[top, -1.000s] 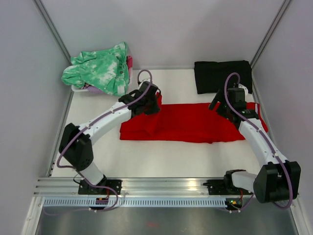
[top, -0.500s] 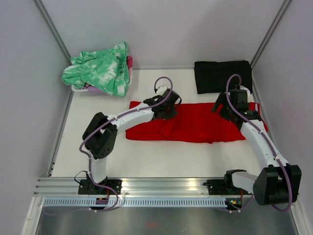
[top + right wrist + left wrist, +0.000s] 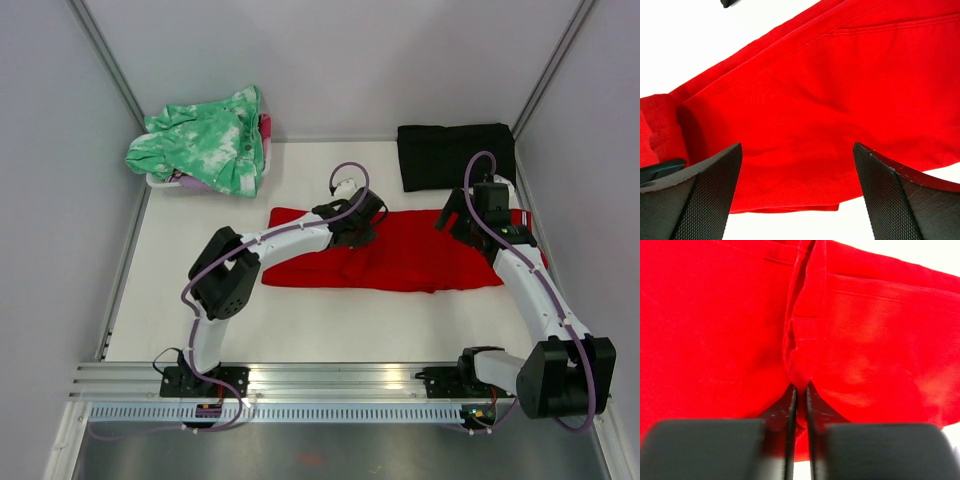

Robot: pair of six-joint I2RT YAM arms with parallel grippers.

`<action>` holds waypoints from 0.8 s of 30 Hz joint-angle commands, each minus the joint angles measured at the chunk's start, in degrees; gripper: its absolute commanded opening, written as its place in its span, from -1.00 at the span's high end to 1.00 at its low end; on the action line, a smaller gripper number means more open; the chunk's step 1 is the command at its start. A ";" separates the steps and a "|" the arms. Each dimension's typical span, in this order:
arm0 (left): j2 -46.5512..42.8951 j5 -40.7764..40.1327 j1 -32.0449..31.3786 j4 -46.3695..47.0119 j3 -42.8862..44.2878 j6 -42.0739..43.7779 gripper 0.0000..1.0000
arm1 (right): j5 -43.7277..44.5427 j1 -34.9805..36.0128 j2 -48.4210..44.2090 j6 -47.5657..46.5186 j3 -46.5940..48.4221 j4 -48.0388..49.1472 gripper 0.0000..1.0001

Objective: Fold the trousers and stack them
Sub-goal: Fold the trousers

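The red trousers [image 3: 420, 255] lie stretched left to right across the middle of the white table. My left gripper [image 3: 360, 225] is over their middle, shut on a raised fold of the red fabric. In the left wrist view the thin fingers [image 3: 791, 410] pinch that fold of the trousers [image 3: 715, 330] at the left gripper [image 3: 800, 387]. My right gripper [image 3: 462, 222] hovers over the right end, open. In the right wrist view the right gripper [image 3: 796, 150] has wide-spread pads [image 3: 705, 190] above the trousers [image 3: 830, 90], with nothing between them.
A black folded cloth [image 3: 455, 155] lies at the back right, just behind the right gripper. A green-and-white mottled garment [image 3: 205, 140] is heaped at the back left. Grey walls close in both sides, and a metal rail [image 3: 330, 385] runs along the near edge.
My left gripper has travelled right, from the trousers' left end to their middle, carrying the pinched fabric, so the left edge has drawn in. The right arm has barely moved.
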 commanded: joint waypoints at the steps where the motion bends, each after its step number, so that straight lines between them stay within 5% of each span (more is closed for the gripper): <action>1: 1.35 0.51 -1.13 2.17 5.47 -0.24 0.63 | 0.42 -0.35 0.30 -0.72 -0.15 0.05 -0.96; 3: 0.66 2.18 -1.13 1.29 7.31 1.35 0.21 | -1.24 -0.35 0.13 -1.33 -0.32 0.49 -0.96; 4: 0.04 2.53 -0.87 1.02 7.93 3.71 -0.21 | -2.03 -0.35 0.13 -1.77 -0.50 0.75 -0.96; 6: -1.37 2.28 -0.08 -1.52 10.38 5.66 -0.59 | -3.01 -0.35 0.13 -3.08 -0.24 0.32 -0.96; 7: -3.29 0.45 0.27 -4.83 10.92 7.93 -0.94 | -2.75 -0.35 0.22 -3.52 -0.06 -0.03 -0.96; 11: -11.28 0.60 4.83 -10.31 6.90 12.60 -0.99 | -0.90 -0.35 -0.40 -5.11 1.78 -2.40 -0.96; 17: -29.55 11.92 20.55 -0.77 -24.78 21.12 -0.97 | -4.05 -0.35 -1.02 -6.16 1.26 -2.93 -0.96; 24: -28.63 21.08 33.13 3.92 -34.51 32.46 -0.86 | -11.71 -0.35 -0.84 -4.85 0.03 -1.44 -0.96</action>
